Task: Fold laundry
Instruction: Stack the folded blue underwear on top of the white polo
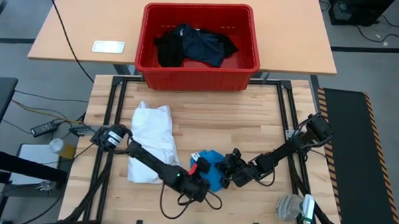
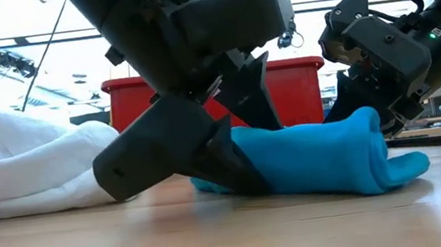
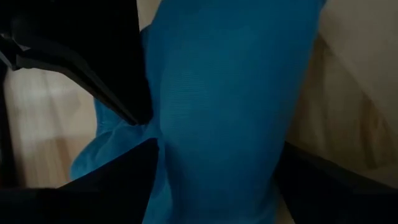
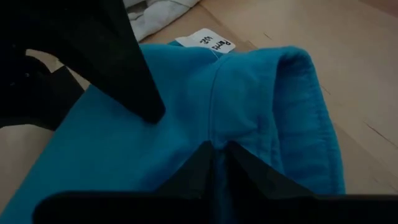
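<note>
Blue cloth [image 1: 211,167]: near the front middle of the wooden table [image 1: 252,127], between the two grippers, bunched into a low mound.
Long axis: running roughly left to right across the table, one thick hemmed edge rolled up on the right arm's side.
Left gripper [image 1: 199,169]: at the cloth's left edge, angled down; fingers [image 3: 112,93] spread, one on each side of the blue cloth, not clearly pinching it.
Right gripper [image 1: 227,171]: at the cloth's right edge, fingertips drawn together onto a fold beside the seam, apparently clenched on the blue cloth.
Nearer arm: both touching the cloth, from opposite ends.
Coming move: probably hinges on the left fingers closing on the cloth.
White shirt [image 1: 152,140]: lying flat just left of the blue cloth.
Dark clothes [image 1: 192,46]: piled in the red crate [image 1: 148,70] at the far edge.
</note>
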